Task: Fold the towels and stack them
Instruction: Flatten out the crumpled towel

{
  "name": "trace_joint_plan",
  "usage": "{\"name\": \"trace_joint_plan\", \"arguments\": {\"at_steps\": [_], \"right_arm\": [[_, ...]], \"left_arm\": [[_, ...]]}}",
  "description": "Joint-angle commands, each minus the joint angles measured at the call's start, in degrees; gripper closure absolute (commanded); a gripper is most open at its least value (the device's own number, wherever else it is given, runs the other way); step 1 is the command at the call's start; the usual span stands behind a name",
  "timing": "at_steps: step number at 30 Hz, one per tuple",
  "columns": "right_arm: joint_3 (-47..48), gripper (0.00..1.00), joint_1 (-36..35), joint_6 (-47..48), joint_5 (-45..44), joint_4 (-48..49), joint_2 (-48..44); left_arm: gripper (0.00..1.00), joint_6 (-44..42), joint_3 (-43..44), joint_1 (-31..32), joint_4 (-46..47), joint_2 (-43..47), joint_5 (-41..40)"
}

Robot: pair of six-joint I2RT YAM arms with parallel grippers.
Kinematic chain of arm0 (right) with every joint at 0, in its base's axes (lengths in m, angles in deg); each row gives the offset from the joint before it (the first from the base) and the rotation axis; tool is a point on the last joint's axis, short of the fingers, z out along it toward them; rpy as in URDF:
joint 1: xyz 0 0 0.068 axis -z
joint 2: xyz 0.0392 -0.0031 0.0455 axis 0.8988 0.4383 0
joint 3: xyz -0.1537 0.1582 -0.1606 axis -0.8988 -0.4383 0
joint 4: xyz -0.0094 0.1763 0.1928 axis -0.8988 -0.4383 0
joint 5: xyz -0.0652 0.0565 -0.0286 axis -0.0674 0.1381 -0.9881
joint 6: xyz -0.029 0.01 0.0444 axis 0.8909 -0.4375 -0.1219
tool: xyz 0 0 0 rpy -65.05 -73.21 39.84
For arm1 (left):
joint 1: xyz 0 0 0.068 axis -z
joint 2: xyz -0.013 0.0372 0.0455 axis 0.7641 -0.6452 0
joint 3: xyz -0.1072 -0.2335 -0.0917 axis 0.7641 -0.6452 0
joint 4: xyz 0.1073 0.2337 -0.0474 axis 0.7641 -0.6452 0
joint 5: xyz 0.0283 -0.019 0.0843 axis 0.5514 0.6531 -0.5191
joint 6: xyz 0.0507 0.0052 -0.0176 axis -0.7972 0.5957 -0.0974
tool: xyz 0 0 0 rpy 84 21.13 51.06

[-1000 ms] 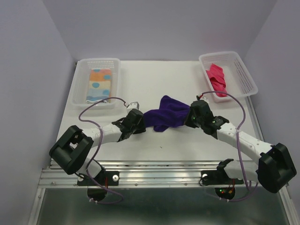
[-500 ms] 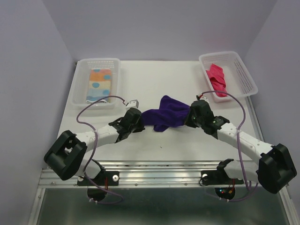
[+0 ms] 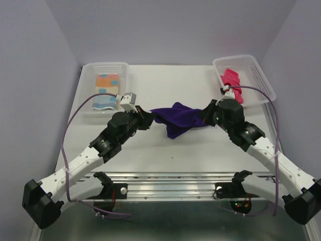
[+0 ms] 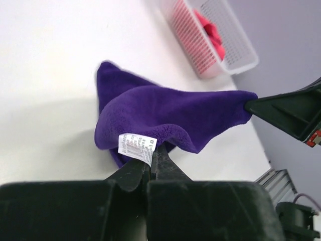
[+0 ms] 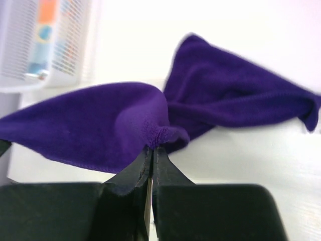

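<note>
Towel [image 3: 176, 117], purple, hangs stretched left to right.

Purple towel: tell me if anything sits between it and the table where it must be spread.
Nothing visible does. The left gripper and right gripper each pinch the purple towel above bare table; the baskets sit at the far corners.

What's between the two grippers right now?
Only the purple towel. It spans the gap, pinched at one end by the left gripper and at the other by the right gripper. The top view shows this best.
</note>
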State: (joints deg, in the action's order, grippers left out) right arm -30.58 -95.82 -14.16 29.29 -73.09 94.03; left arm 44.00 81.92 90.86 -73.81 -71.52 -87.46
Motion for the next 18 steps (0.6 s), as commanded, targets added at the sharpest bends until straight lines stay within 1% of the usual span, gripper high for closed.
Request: {"name": "trace_joint_plan", "arguments": {"at_steps": [1,3,4,6,7,8,9,10,11,13,14,15,16,17,18], "right_arm": [[9.6,0.99,0.5,2.3,-0.7,1.4,-4.4],[11.5,0.99,0.5,3.1,-1.0,2.0,-5.4],[14.0,0.99,0.5,3.4,-2.0,1.6,-5.8],[18.2,0.99,0.5,4.6,-2.9,-0.5,-5.8],[22.7,0.99,0.5,5.1,-3.0,-1.1,-5.6],[24.9,0.99,0.5,6.2,-2.5,-1.8,-5.4],[27.0,0.99,0.5,6.7,-1.3,-2.0,-4.6],[29.5,0.99,0.5,6.9,-0.7,-2.3,-4.1],[33.9,0.99,0.5,7.6,0.3,-3.0,-3.3],[38.6,0.99,0.5,8.2,3.7,-3.6,-0.9],[40.5,0.99,0.5,9.1,5.1,-4.0,0.0],[44.6,0.99,0.5,9.6,7.7,-4.5,1.8],[46.6,0.99,0.4,10.5,8.0,-5.3,2.7],[49.0,0.99,0.5,11.1,10.1,-7.7,3.6],[53.0,0.99,0.4,11.6,11.3,-8.8,4.6]], "left_arm": [[1.00,-4.4,8.7,-0.1,3.4,1.6,-1.0],[1.00,-5.2,11.8,-0.1,3.1,1.5,-1.4],[1.00,-7.1,15.0,-0.2,3.1,1.5,-1.1],[1.00,-8.1,18.3,-0.1,3.0,1.1,-0.9],[1.00,-9.7,21.6,-0.1,3.2,0.8,-0.3],[1.00,-10.3,23.6,-0.1,3.0,0.1,0.8],[1.00,-10.9,25.6,-0.1,2.5,-0.4,1.5],[1.00,-12.0,29.7,-0.1,1.5,-0.8,2.7],[1.00,-12.4,31.8,-0.1,1.1,-1.5,3.5],[1.00,-12.9,37.4,-0.1,-0.5,-2.1,6.8],[1.00,-13.1,38.9,-0.1,-1.0,-2.1,7.7],[1.00,-13.3,41.7,-0.1,-1.8,-2.1,9.4],[1.00,-13.4,43.1,-0.1,-2.4,-1.9,9.7],[1.00,-13.4,44.3,-0.1,-3.1,-1.8,10.0],[1.00,-14.4,46.7,-0.1,-4.4,-1.9,10.2]]}}
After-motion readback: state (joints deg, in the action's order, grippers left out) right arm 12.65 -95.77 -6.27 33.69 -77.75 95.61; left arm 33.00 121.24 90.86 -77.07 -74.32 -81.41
